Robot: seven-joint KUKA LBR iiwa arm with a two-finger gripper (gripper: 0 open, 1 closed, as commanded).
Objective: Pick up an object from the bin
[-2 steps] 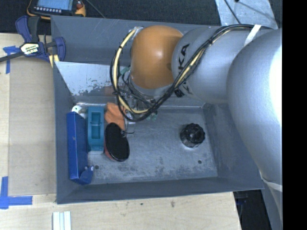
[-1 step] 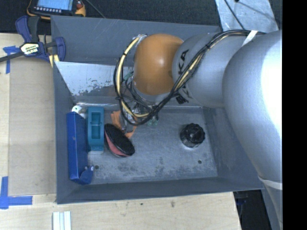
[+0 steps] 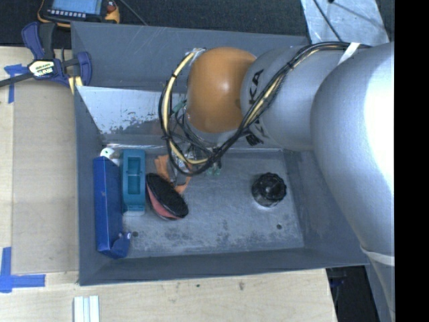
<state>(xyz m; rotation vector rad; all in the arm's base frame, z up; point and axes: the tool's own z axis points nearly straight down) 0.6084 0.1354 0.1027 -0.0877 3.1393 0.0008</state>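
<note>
Hovering just right of the teal rectangular plastic block [image 3: 133, 180], the gripper [image 3: 177, 174] meets the black-and-red oval object [image 3: 165, 198] lying beside that block. Whether it is open or closed, I cannot tell. Nothing appears lifted yet, so grasping and raising likely remain.

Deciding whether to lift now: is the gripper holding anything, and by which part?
Cannot tell. The gripper is down at the top end of the black-and-red oval, right of the teal block; the cables hide any hold.

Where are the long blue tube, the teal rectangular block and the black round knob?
Long blue tube [image 3: 107, 206]: camera view, mid-body.
Teal rectangular block [image 3: 134, 181]: camera view, its top face.
Black round knob [image 3: 269, 188]: camera view, its centre.
</note>
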